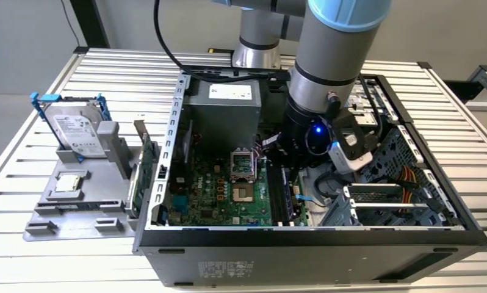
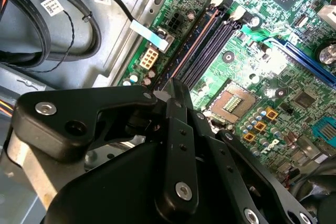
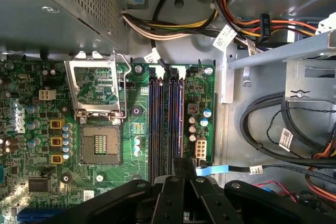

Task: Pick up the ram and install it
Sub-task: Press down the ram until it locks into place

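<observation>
Surface (image 1: 56,256): pale slatted metal carrying everything.
Grey holder (image 1: 64,210): at the exterior view's left, beside the case; a hard drive (image 1: 74,134) in a blue frame stands upright in it, and a small square chip (image 1: 67,183) lies flat lower down.
Green card (image 1: 146,168): upright on edge between the holder and the case wall.
Computer case (image 1: 309,253): open on top, motherboard (image 1: 219,189) flat inside.
Ram (image 2: 195,40): thin stick on edge along the memory slot nearest the board's edge, in both wrist views (image 3: 173,114).
Claw (image 2: 170,88): inside the case over that slot, fingers drawn almost together, pinching the ram's near end, also seen in the first wrist view (image 3: 177,165).
Arm (image 1: 333,61): comes down steeply into the case.
Cables (image 1: 406,180): bundled toward the exterior view's right.
</observation>
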